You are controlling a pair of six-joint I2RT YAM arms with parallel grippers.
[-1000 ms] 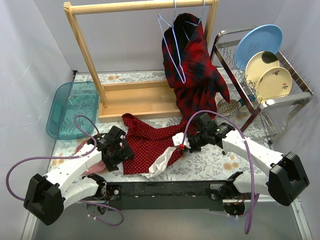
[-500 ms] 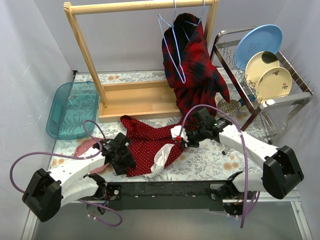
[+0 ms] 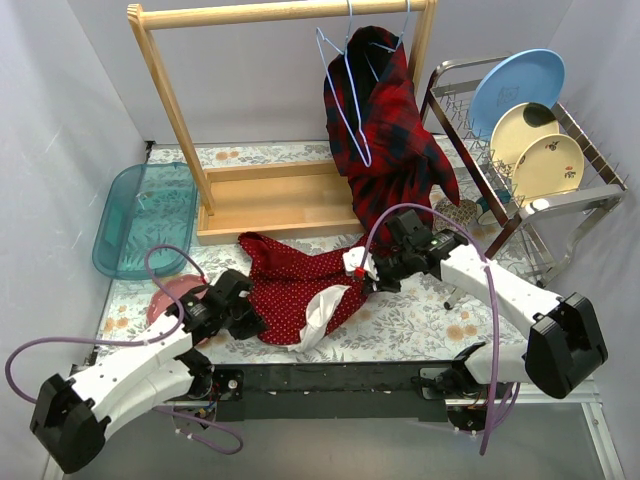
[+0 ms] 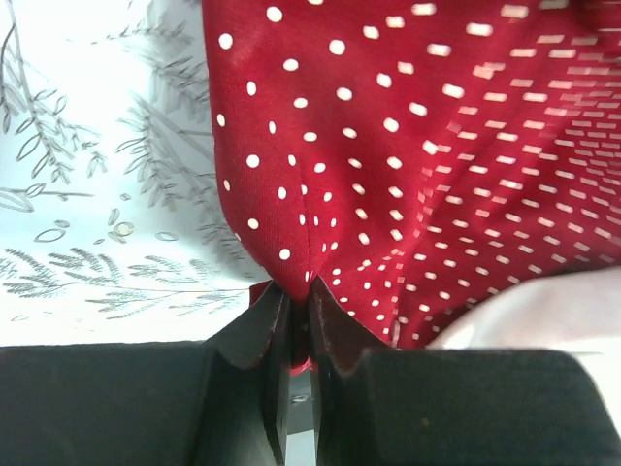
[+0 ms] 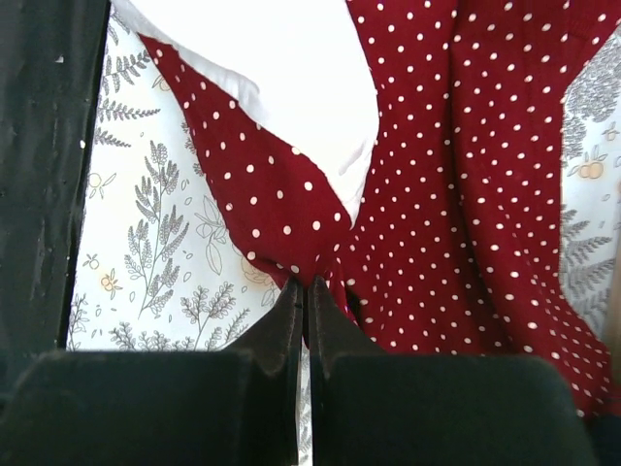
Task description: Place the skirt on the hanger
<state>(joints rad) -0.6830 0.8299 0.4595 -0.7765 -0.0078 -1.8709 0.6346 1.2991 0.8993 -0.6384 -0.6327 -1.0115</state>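
Note:
The skirt, dark red with white dots and a white lining, lies crumpled on the floral table between both arms. My left gripper is shut on its lower left edge; the left wrist view shows the fabric pinched between the fingertips of that gripper. My right gripper is shut on the right edge, the cloth bunching at its tips. A pale blue wire hanger hangs bare on the wooden rail at the back.
A wooden garment rack stands behind the skirt. A red-and-black plaid shirt hangs on it at the right. There is a teal tray at the left, a dish rack with plates at the right, and a pink thing beside the left arm.
The left gripper has moved onto the skirt's left edge and shut on it. The right gripper, still shut on the cloth, has drawn its edge slightly back.

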